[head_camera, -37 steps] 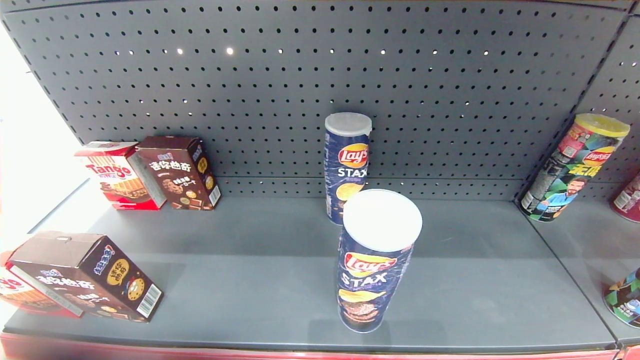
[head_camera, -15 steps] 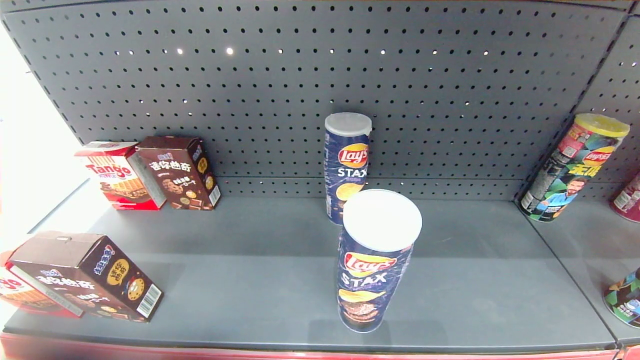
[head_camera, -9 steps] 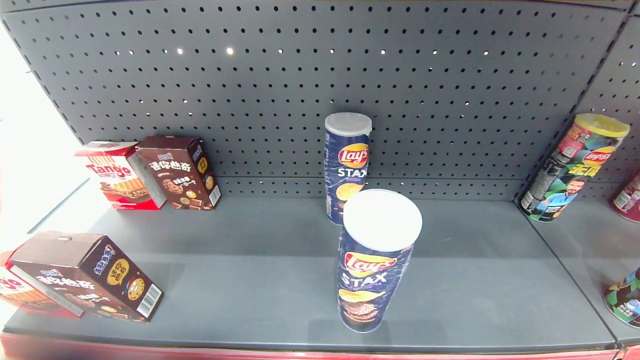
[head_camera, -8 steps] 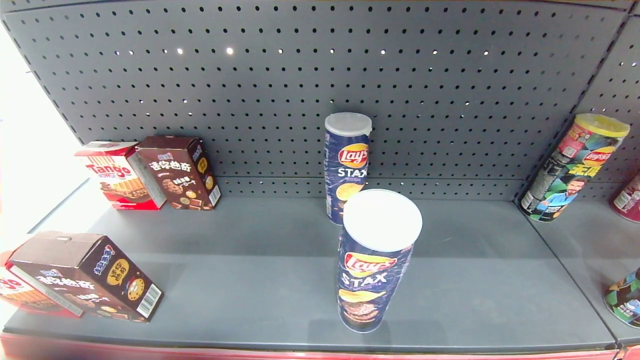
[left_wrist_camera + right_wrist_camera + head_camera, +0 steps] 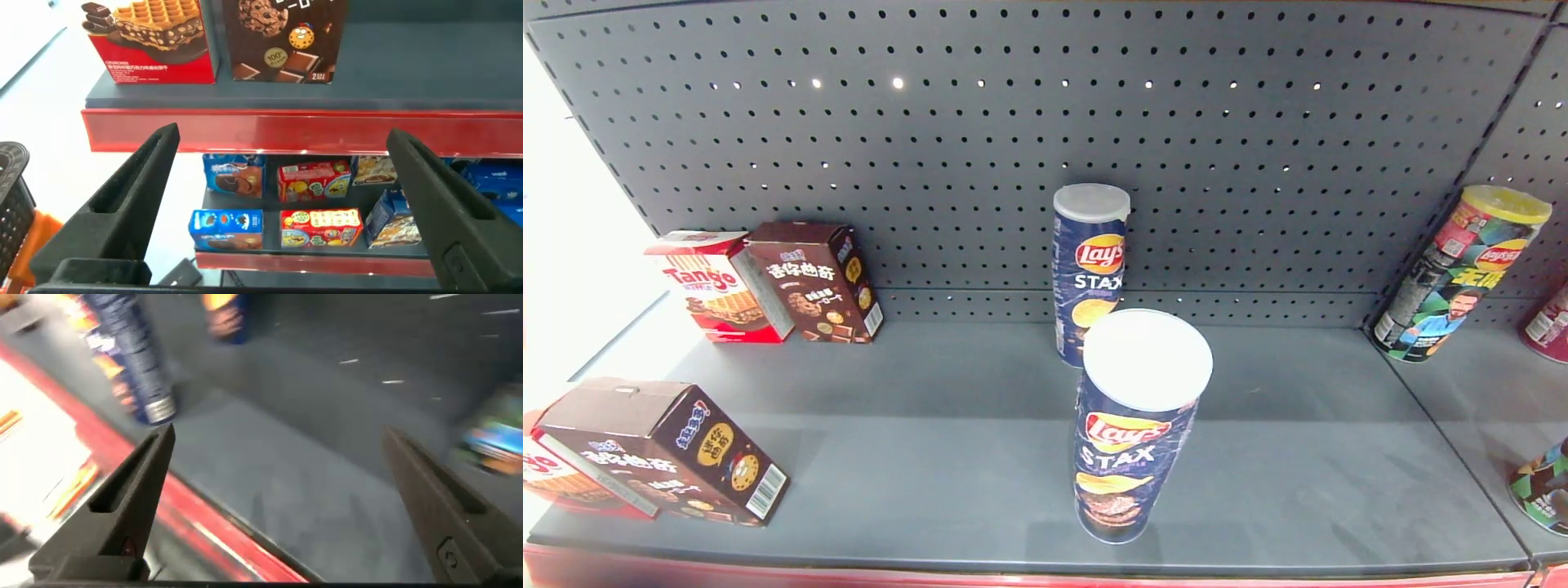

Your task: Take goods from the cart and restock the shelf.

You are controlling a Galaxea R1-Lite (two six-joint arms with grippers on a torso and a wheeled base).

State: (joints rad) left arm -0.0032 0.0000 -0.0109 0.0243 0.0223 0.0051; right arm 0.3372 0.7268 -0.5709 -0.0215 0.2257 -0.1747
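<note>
Two blue chip cans stand upright mid-shelf, one near the front (image 5: 1135,425) and one by the pegboard (image 5: 1089,273). My left gripper (image 5: 282,212) is open and empty. It hangs below and in front of the red shelf edge (image 5: 302,131), under a wafer box (image 5: 151,41) and a chocolate cookie box (image 5: 286,37). My right gripper (image 5: 282,506) is open and empty, just off the shelf's front edge (image 5: 204,523). Ahead of it stand the front blue can (image 5: 135,363) and the rear one (image 5: 225,314).
Wafer and cookie boxes stand at the back left (image 5: 719,286) (image 5: 821,282) and front left (image 5: 662,449). Patterned cans occupy the right bay (image 5: 1458,273) (image 5: 1539,490). A lower shelf holds several cookie boxes (image 5: 319,204). A black basket (image 5: 12,204) sits beside the left gripper.
The shelf goods have not moved. A faint shadow now falls on the shelf near the head view's lower right edge.
</note>
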